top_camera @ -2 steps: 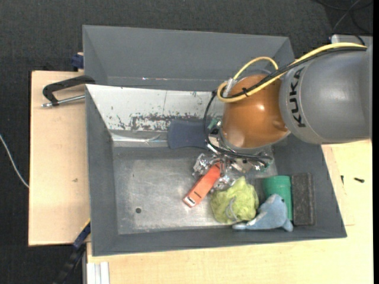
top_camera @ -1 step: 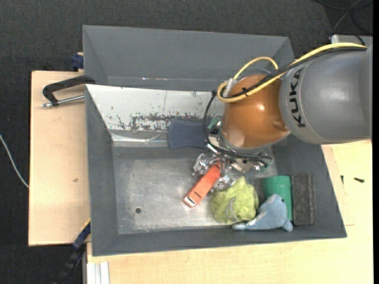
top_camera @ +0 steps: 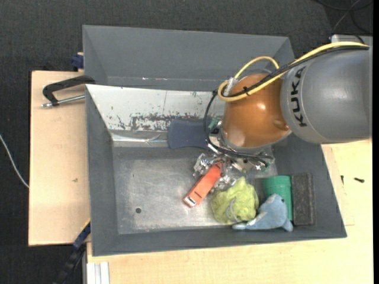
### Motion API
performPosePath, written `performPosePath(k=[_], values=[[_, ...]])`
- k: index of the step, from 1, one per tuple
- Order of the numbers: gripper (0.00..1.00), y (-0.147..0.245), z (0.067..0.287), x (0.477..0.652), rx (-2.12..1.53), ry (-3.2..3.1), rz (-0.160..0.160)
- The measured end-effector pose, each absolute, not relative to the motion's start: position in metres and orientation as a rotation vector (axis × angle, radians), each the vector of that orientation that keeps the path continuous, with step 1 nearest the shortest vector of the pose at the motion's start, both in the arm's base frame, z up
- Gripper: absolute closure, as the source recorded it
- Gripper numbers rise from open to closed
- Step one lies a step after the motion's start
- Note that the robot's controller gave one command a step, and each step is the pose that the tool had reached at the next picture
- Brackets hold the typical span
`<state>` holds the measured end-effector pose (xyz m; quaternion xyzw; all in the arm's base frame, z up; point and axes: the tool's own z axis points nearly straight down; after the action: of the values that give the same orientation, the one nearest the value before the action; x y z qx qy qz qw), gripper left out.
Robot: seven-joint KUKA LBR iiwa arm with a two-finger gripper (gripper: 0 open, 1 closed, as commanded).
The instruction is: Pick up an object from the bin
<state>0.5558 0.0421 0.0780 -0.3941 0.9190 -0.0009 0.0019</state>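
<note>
pincer [top_camera: 220, 165] sits low over the orange bar [top_camera: 201, 188], spread or pressed i can't tell; the yellow-green cloth [top_camera: 235, 201] beside it could snag.

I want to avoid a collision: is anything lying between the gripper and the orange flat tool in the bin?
Nothing visible does. The gripper sits right at the upper end of the orange flat tool; the yellow-green fluffy thing lies close beside it, not across it.

free: bin floor [top_camera: 142, 188], left half | blocked: right side, orange tool [top_camera: 203, 187], yellow-green cloth [top_camera: 235, 201], green cylinder [top_camera: 276, 189], black block [top_camera: 302, 197]
</note>
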Motion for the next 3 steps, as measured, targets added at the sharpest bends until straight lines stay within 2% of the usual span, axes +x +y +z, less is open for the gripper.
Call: performPosePath(k=[1,3], values=[[1.0,0.043,0.094,0.553,-1.239,2.89,0.005],[1.0,0.044,0.125,0.556,-1.234,2.88,-0.001]])
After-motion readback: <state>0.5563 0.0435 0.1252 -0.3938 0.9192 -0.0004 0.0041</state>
